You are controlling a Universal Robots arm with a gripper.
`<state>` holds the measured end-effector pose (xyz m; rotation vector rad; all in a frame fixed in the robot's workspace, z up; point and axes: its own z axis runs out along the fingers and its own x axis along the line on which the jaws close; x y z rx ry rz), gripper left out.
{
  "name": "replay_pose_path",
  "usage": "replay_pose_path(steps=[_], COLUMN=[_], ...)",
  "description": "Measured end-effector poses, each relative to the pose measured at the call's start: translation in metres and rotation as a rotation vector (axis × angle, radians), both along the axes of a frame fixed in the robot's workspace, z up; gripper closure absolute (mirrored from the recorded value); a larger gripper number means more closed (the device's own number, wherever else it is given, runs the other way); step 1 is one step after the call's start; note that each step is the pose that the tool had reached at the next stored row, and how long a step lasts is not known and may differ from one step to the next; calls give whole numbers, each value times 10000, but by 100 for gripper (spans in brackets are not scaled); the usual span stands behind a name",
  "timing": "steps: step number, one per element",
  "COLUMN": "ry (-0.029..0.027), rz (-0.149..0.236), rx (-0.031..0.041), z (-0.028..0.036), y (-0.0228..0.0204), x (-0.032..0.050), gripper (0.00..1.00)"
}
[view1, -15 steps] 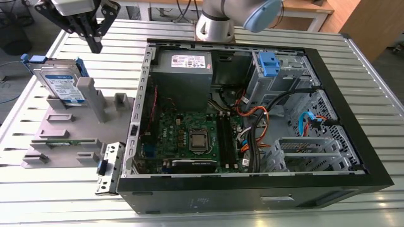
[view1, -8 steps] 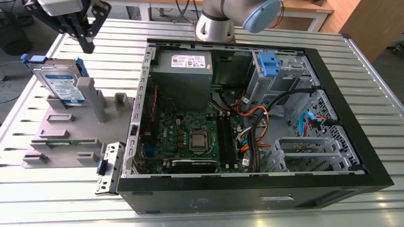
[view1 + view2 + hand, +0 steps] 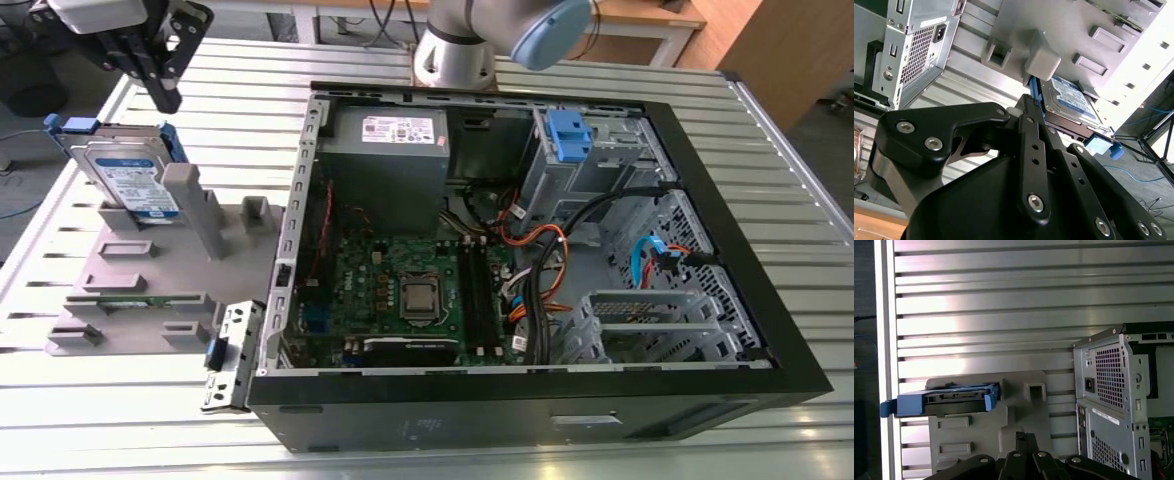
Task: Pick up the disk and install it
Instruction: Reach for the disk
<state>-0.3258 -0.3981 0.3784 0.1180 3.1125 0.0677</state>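
Tool [image 3: 166, 98] hovering clenched, empty, above disk [image 3: 134, 185]; disk standing upright in grey holder [image 3: 140, 272], exterior view's left of computer case [image 3: 534, 405].

black fingers [image 3: 160, 80], silver arm [image 3: 454, 55], blue joint cap [image 3: 554, 30]

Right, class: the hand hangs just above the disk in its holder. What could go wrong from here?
1. The disk stands on edge in the grey holder. An off-centre grasp by the hand, which looks shut, could tip or jam it.
2. Loose cables cross the open case, so the disk might snag them going in.
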Motion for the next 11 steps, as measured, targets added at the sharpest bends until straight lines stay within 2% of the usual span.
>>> replay_pose_path(steps=[11], ry=[0], rz=[-1], rx=[0], z=[-18], y=[6], x=[-224], gripper=[89])
